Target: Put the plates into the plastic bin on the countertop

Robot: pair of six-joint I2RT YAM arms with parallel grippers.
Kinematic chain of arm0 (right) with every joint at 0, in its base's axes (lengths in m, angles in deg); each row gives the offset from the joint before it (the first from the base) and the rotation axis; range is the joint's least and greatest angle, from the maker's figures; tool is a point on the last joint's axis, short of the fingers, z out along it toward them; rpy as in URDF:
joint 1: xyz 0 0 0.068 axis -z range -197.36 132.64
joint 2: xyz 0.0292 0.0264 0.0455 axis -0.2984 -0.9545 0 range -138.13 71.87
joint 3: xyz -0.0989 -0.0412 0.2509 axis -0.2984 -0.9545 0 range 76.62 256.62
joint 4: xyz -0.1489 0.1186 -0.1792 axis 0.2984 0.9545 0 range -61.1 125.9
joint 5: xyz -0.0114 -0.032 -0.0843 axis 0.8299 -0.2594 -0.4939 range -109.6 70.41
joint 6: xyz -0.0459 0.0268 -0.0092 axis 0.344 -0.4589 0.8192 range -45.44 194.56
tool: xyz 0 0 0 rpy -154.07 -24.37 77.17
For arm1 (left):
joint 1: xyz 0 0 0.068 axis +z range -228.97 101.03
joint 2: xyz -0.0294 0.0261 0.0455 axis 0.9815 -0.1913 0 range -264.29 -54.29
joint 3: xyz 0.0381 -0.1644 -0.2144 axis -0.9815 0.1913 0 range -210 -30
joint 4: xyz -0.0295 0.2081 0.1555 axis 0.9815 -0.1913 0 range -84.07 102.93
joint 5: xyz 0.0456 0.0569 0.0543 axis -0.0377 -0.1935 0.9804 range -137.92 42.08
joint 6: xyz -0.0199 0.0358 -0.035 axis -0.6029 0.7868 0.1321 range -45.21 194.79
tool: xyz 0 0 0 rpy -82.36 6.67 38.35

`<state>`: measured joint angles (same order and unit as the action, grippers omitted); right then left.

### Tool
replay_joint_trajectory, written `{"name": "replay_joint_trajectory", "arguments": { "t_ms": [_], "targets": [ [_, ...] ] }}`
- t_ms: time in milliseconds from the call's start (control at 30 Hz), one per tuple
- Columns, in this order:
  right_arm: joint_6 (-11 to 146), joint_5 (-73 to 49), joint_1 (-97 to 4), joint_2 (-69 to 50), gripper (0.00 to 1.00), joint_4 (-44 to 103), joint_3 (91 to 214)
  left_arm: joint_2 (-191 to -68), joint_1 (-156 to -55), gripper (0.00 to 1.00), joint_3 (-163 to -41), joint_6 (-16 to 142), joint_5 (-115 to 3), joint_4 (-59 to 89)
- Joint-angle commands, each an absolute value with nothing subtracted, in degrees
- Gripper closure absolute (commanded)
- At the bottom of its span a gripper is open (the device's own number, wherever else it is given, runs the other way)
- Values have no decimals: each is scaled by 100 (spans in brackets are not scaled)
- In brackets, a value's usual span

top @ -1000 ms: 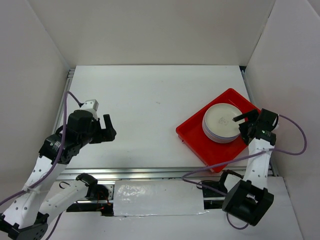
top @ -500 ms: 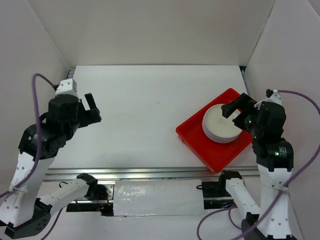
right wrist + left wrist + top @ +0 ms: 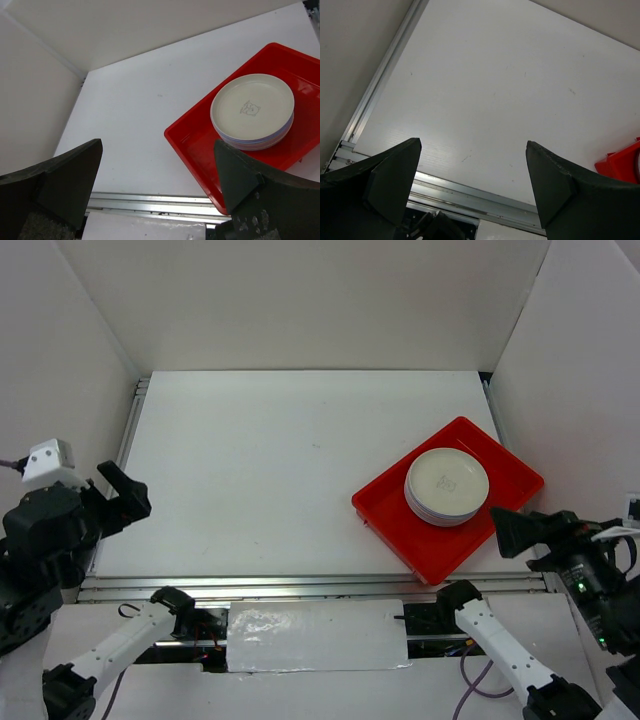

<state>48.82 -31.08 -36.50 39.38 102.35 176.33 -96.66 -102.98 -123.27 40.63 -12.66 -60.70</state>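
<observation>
The plates (image 3: 447,485) sit in one stack, a cream one with a faint centre mark on top, inside the red plastic bin (image 3: 400,530) at the right of the white countertop (image 3: 290,470). The right wrist view shows the plates (image 3: 252,110) and the bin (image 3: 195,145) ahead and to the right. My right gripper (image 3: 520,533) (image 3: 158,144) hangs open and empty off the bin's near right corner. At the far left, over the table's near edge, my left gripper (image 3: 115,502) (image 3: 473,145) is open and empty. A corner of the bin (image 3: 620,162) shows in the left wrist view.
A metal rail (image 3: 300,585) runs along the near edge of the countertop and another rail (image 3: 130,430) along its left side. White walls (image 3: 300,300) close in the back and both sides. A foil-covered strip (image 3: 315,635) lies between the arm bases.
Both arms have drawn back toward the near edge and risen. The right gripper has left the stack of plates and opened to its widest; the left has swung out to the far left.
</observation>
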Motion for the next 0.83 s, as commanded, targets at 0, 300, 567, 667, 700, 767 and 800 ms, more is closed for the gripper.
{"name": "replay_joint_trajectory", "arguments": {
  "t_ms": [0,300,567,667,700,767,800],
  "targets": [
    [4933,-3313,-3950,4163,0,11046,17472,-9385,-10235,1,-12132,3937,-1522,-6424],
    [4933,-3594,-4451,5007,0,11161,17067,-8199,-10165,1,-11595,3954,-1971,-6442],
    [4942,-3471,-4408,4981,0,11161,17163,-7864,-10165,1,-11569,3893,-1883,-6512],
    [4942,-3410,-4408,4937,0,11161,17172,-7811,-10165,1,-11674,3893,-1813,-6468],
    [4933,-3401,-4399,4911,0,11161,17164,-7793,-10165,1,-11674,3910,-1813,-6442],
    [4942,-3366,-4382,4902,0,11161,17146,-7776,-10165,1,-11648,3919,-1813,-6416],
    [4951,-3348,-4381,4884,0,11161,17146,-7776,-10165,1,-11613,3928,-1813,-6415]
  ]
}}
